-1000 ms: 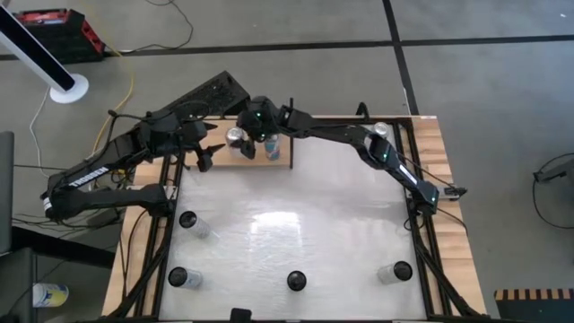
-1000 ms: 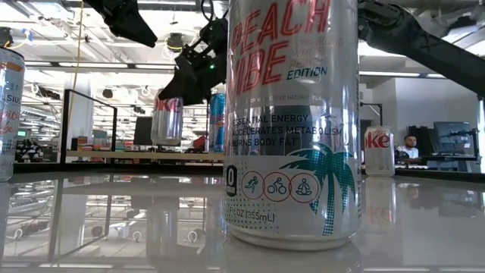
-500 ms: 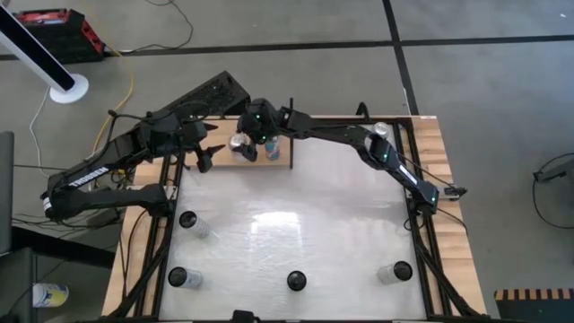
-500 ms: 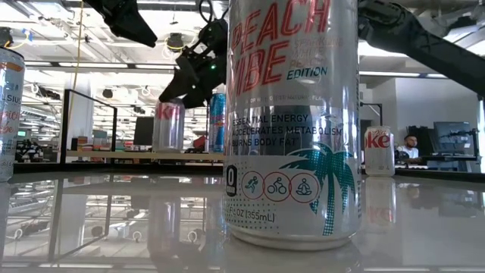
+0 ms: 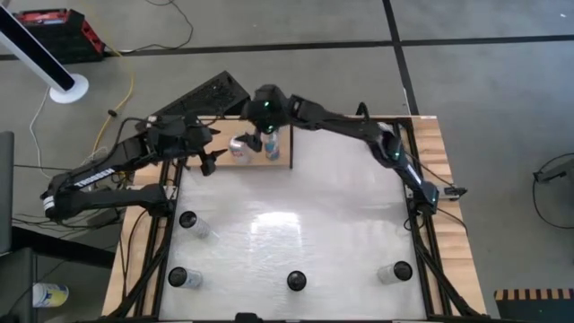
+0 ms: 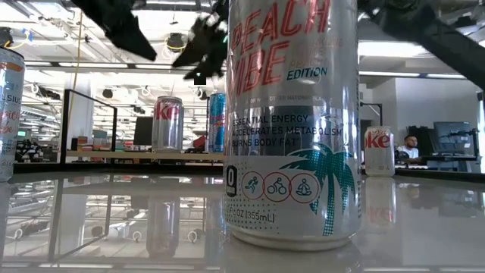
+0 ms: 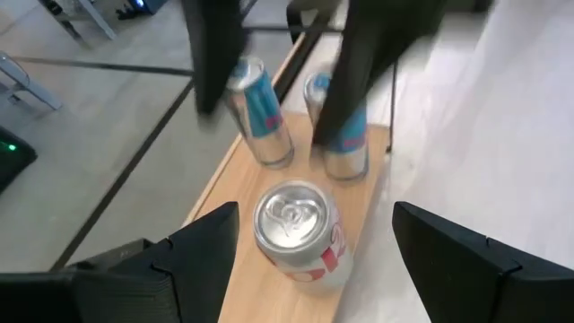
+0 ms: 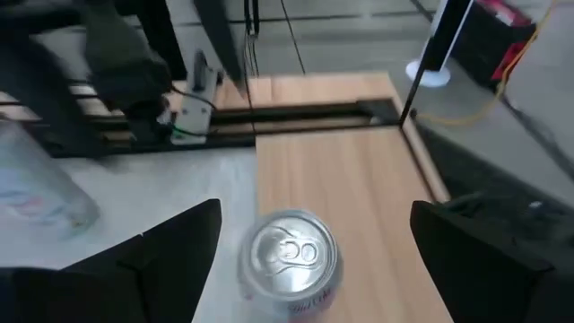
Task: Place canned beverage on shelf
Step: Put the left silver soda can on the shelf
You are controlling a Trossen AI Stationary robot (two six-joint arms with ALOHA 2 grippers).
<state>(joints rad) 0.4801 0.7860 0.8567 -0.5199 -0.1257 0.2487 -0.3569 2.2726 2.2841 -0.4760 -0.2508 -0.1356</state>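
The shelf [image 5: 262, 160], a light-wood plank with thin black uprights, stands at the table's far edge. A silver-and-red can [image 6: 168, 123] stands upright on it, bottom on the plank, beside blue cans [image 7: 260, 117]. My right gripper [image 6: 201, 47] hangs open above the silver can [image 8: 289, 256] and clear of it; in its wrist view the can's top shows low between the spread fingers. My left gripper [image 5: 213, 151] waits open at the shelf's left end, pointing at the same can [image 7: 296, 231] without touching it.
Several more cans stand on the glossy white tabletop: a tall Peach Vibe can [image 6: 292, 121] right before the low camera, others along the near edge [image 5: 296, 281], one at the far right [image 6: 377, 150]. The shelf's black uprights [image 6: 67, 121] rise at its ends.
My right gripper has lowered the silver-and-red can onto the shelf, let go of it and risen clear toward the far edge. The can now stands upright on the plank by itself. My left arm has sunk a little.
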